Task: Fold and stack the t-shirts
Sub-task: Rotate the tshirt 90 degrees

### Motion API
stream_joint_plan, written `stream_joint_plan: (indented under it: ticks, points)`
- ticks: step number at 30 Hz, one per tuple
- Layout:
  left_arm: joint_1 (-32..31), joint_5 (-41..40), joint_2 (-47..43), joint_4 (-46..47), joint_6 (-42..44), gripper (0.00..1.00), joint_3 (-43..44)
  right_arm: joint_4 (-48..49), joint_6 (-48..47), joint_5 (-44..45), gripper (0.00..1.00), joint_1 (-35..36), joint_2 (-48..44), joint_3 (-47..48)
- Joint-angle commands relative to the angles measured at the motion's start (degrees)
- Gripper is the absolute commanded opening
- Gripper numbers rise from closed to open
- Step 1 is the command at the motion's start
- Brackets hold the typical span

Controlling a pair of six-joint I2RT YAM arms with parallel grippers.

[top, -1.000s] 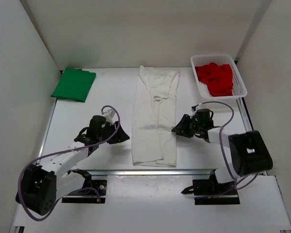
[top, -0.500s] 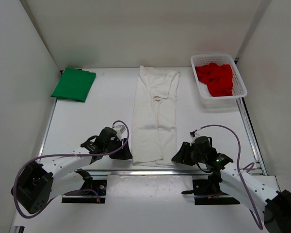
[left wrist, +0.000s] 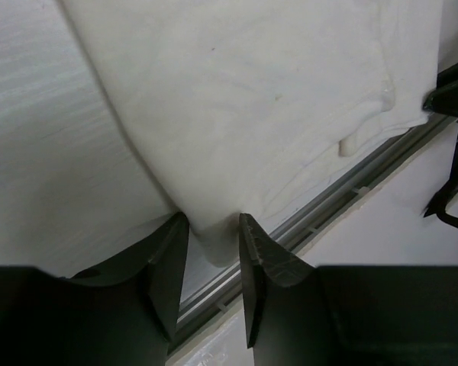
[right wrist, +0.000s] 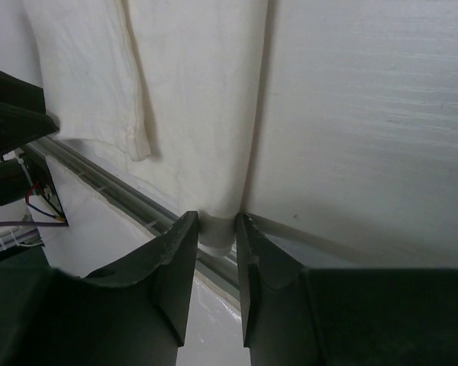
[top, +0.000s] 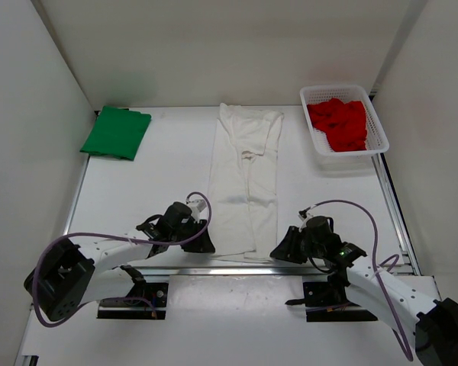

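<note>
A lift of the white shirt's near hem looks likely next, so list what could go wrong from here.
1. The left gripper and right gripper are each closing on only a small corner of the white t-shirt; the cloth may slip out on lifting.
2. The hem lies right at the metal rail; fingers could snag there.
3. The lengthwise-folded layers look loose and might fall open.

Your overhead view reads bright and even, lit diffusely from above; only faint soft shadows fall on the desk [top: 137, 191]. The white t-shirt [top: 244, 183] barely separates from it in tone. In both wrist views your fingers [left wrist: 164, 282] are near-black, underexposed and slightly soft; the cloth beyond is sharp.
</note>
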Motion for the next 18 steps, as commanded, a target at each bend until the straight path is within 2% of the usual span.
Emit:
stream_joint_plan:
  ticks: [1, 7, 8, 9, 10, 11, 13, 18]
  points:
    - [-0.32, 0.93, -0.22, -1.45, -0.33, 0.42, -2.09, -1.29, 0.72, 0.49, 0.27, 1.75, 0.23, 0.38]
    - [-0.93, 2.6, -0.66, -0.13, -1.65, 0.33, -3.24, -1.99, 2.3, 1.02, 0.28, 3.34, -1.0, -0.15]
    - [-1.19, 2.52, -0.84, 0.05, -1.57, 0.25, -3.33, -1.82, 2.56, 0.5, 0.26, 3.34, -1.18, 0.03]
    - [-1.37, 2.69, -1.37, -0.21, -1.74, 0.22, -3.5, -2.17, 3.0, 0.93, 0.17, 4.04, -1.7, -0.23]
    - [-1.11, 1.74, -1.72, -1.26, -2.44, 0.15, -3.77, -2.08, 2.83, 1.02, 0.05, 4.22, -2.23, -0.15]
    - [-1.46, 0.94, -2.51, -1.7, -2.53, 0.08, -3.16, -2.17, 2.91, 1.28, 0.01, 4.31, -2.59, -0.24]
    - [-1.46, -0.46, -4.71, -4.85, -3.06, 0.0, -2.81, -2.95, 3.52, 1.54, 0.0, 5.97, -3.11, 0.46]
    - [-0.58, 3.93, -15.49, -12.24, -5.08, 0.0, -4.73, -8.66, 11.25, 6.46, 0.0, 18.27, -8.65, 1.35]
